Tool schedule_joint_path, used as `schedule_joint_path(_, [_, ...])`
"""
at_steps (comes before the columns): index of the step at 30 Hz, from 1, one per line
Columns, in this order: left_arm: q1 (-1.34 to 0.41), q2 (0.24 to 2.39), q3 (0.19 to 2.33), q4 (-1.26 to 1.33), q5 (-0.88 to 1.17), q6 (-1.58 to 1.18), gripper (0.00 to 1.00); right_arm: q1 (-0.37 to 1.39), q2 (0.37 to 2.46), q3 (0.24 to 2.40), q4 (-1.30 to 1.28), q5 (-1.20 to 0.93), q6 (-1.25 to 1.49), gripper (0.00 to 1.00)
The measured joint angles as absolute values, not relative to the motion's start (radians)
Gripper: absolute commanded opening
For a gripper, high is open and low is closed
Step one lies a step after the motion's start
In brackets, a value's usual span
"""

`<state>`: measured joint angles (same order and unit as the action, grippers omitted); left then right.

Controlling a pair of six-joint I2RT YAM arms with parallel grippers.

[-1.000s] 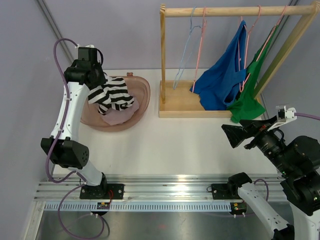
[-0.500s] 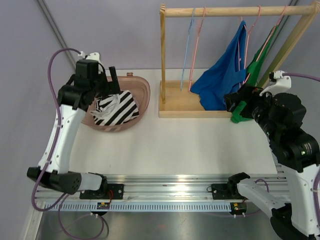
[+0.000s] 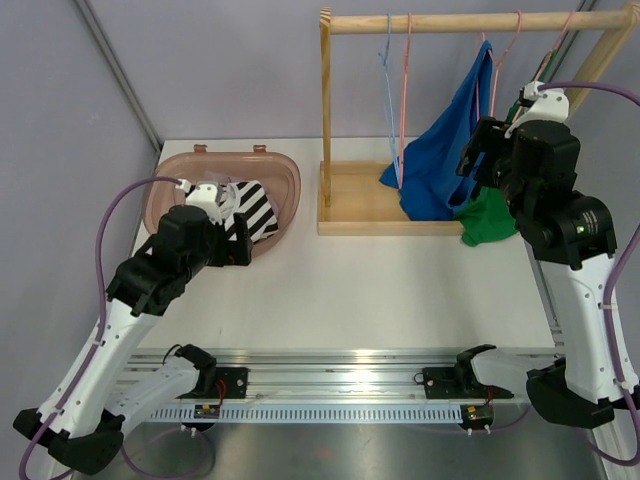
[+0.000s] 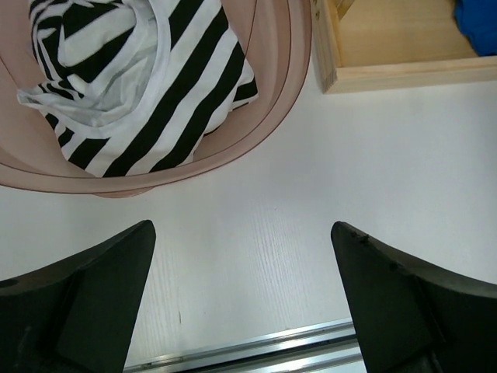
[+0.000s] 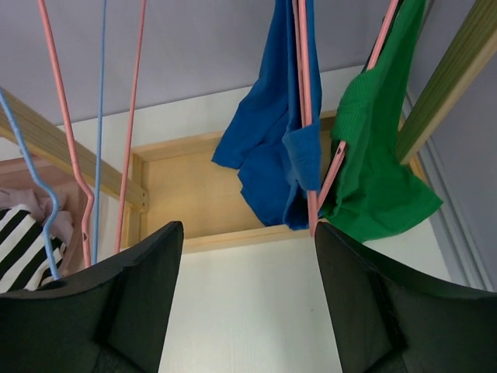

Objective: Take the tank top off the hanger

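Note:
A blue tank top (image 3: 445,150) (image 5: 272,132) hangs lopsided on a pink hanger (image 5: 304,116) from the wooden rack's rail. Right of it a green tank top (image 3: 490,220) (image 5: 373,155) droops from a second pink hanger (image 5: 335,167). My right gripper (image 3: 478,165) (image 5: 247,227) is raised just in front of the blue top's lower edge, open, with nothing between its fingers. My left gripper (image 3: 238,243) (image 4: 241,227) hovers open over bare table just on the near side of the basket.
The wooden rack (image 3: 460,20) stands on a wooden base (image 3: 360,205) at the back. Two empty hangers, blue (image 3: 385,90) and pink (image 3: 405,80), hang at its left. A pink basket (image 3: 290,180) (image 4: 287,101) holds a black-and-white striped garment (image 3: 255,205) (image 4: 155,85). A metal rail (image 3: 350,385) runs along the near edge.
The left gripper let the striped garment drop into the basket and drew back toward the near edge. The right arm rose and swung up to the blue tank top.

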<state>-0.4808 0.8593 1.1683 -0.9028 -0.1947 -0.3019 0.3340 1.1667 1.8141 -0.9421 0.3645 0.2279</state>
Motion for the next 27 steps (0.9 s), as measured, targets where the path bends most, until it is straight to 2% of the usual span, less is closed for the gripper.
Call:
schedule_joint_path(8, [-0.483,0.797,1.037,-0.86,-0.187,-0.292,0.99,0.325,1.315,1.967,-0.949,0.434,0.132,0.69])
schedule_joint_path(13, [-0.483,0.77,1.025,-0.81,-0.187,-0.285,0.99,0.261,1.438,2.106,-0.968,0.402,0.099,0.71])
schedule_joint_path(20, [-0.483,0.775,0.999,-0.802,-0.187,-0.282,0.99,0.145,1.571,2.235,-0.987,0.31,0.079,0.67])
schedule_joint_path(24, [-0.483,0.775,0.99,-0.796,-0.187,-0.279,0.99,0.116,1.634,2.289,-0.993,0.267,0.062,0.55])
schedule_joint_path(25, [-0.483,0.775,0.99,-0.795,-0.187,-0.279,0.99,0.111,1.65,2.299,-0.994,0.259,0.059,0.49])
schedule_joint_path(27, [-0.483,0.775,0.99,-0.791,-0.187,-0.279,0.99,0.098,1.681,2.32,-0.995,0.24,0.05,0.45])
